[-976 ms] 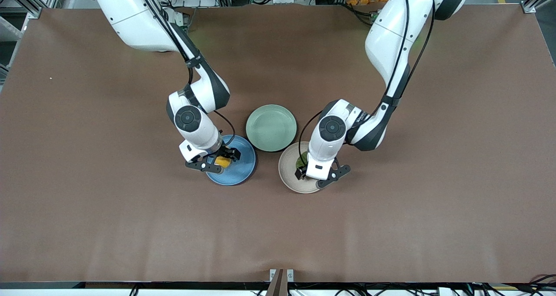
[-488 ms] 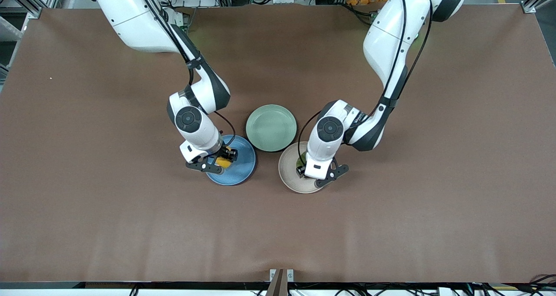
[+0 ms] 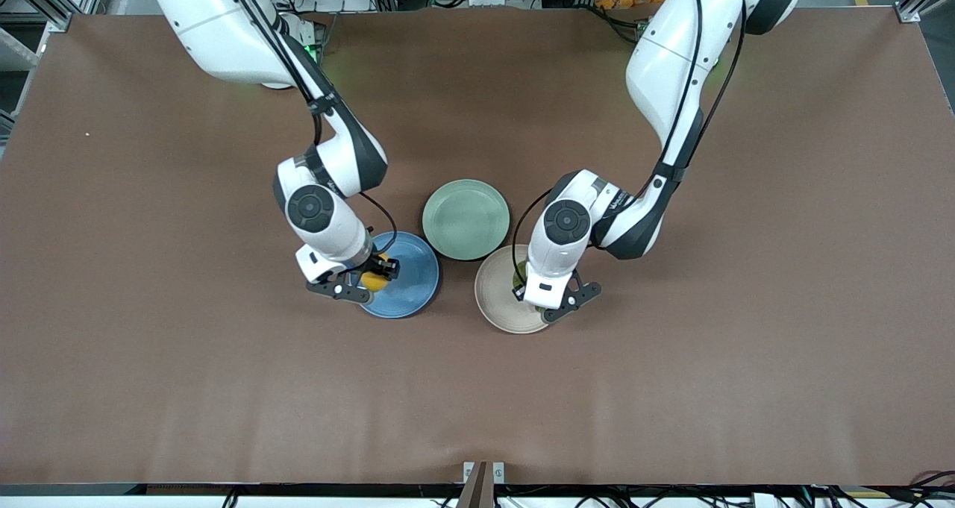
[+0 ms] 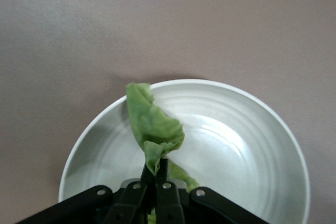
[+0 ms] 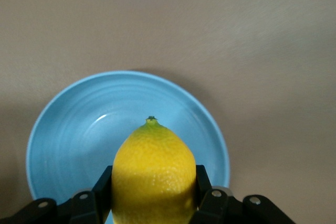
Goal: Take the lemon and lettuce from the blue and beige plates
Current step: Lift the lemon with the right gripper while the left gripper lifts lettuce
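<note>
On the brown table (image 3: 149, 344), end effectors pinch the lemon (image 5: 153, 174) and lettuce (image 4: 152, 129).

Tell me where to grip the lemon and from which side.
Grip the lemon across its wide middle, coming down from above the blue plate. Its pointed tip gives little hold; the sides fit between the fingers. The right gripper is shut on it that way.

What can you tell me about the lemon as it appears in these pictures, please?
The lemon is a small oval yellow fruit with a finely dimpled rind and a tiny dark nub at its tapered tip. The right end effector is shut on it, one finger pressing each side, and it hangs over the blue plate with its tip pointing away from the wrist. In the front view it shows only partly under the wrist, over the plate's rim toward the right arm's end.
</note>
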